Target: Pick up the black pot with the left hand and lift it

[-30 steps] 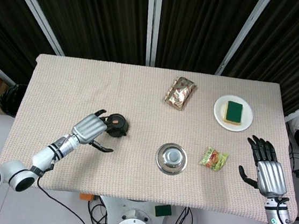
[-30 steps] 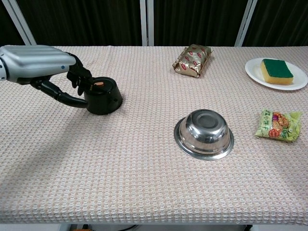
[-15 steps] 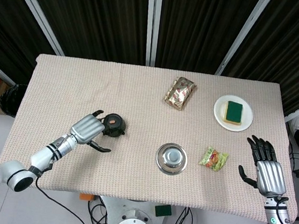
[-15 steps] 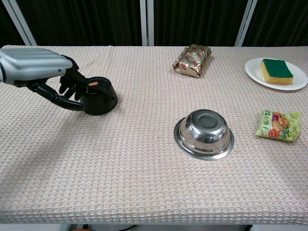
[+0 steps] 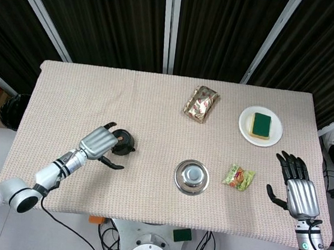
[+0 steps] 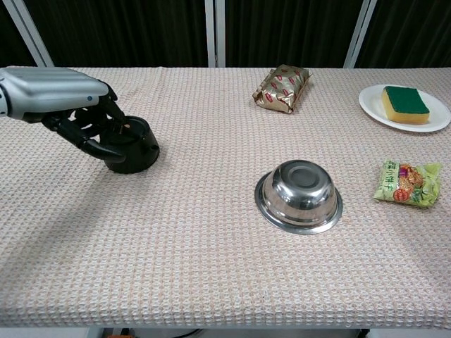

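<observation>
One object has shifted over the last second: the small black round pot with an orange mark on its lid (image 6: 132,144) has slid leftward across the beige woven tablecloth (image 6: 211,267), drawn toward the left hand (image 6: 67,105) as that hand's dark fingers (image 6: 91,130) closed in. In the chest view the fingers now curl over the pot's lid and near flank, with the thumb low against its front; a second earlier they stood apart from it on one side only. The pot appears to sit on the cloth, left of the table's centre, and is not yet lifted. In my judgement the grip is being settled; whether it is firm enough to carry cannot be told. The right hand (image 5: 295,188) hovers near the right front edge, fingers spread and holding nothing, as before. The upturned steel bowl (image 6: 299,196), gold foil packet (image 6: 282,87), green snack packet (image 6: 407,183) and white plate with green sponge (image 6: 370,101) have not moved.
</observation>
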Available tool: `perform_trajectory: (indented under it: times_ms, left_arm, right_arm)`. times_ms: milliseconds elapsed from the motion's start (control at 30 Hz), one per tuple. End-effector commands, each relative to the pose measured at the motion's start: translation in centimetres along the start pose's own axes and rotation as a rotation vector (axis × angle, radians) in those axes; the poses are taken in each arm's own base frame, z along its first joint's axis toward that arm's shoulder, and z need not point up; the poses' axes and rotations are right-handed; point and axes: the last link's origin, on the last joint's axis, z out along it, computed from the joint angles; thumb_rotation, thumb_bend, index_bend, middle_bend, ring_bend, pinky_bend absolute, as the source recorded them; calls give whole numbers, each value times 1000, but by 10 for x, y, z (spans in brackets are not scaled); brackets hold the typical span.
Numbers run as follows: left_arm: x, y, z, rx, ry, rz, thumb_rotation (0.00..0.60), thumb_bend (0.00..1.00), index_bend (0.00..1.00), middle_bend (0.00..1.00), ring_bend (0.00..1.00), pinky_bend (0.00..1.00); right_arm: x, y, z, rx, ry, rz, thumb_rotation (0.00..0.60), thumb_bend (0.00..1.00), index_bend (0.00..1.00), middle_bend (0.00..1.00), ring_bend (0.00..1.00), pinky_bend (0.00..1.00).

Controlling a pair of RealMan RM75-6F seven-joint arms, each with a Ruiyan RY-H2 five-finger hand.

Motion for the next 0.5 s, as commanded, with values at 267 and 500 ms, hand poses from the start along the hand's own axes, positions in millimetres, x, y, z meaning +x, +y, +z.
perform_trajectory:
  times_ms: [267, 500]
  left_arm:
    - [8, 3, 3, -9, 10, -27, 166, 0, 774, 882, 825, 155]
    - [11, 4, 3, -12, 6, -24, 165, 0, 830, 923, 855, 169]
  right_arm:
    - [0, 1, 1, -5, -2, 4, 556, 369, 0, 0, 0, 0]
    - [0, 1, 1, -7, -2, 6, 559, 369, 0, 0, 0, 0]
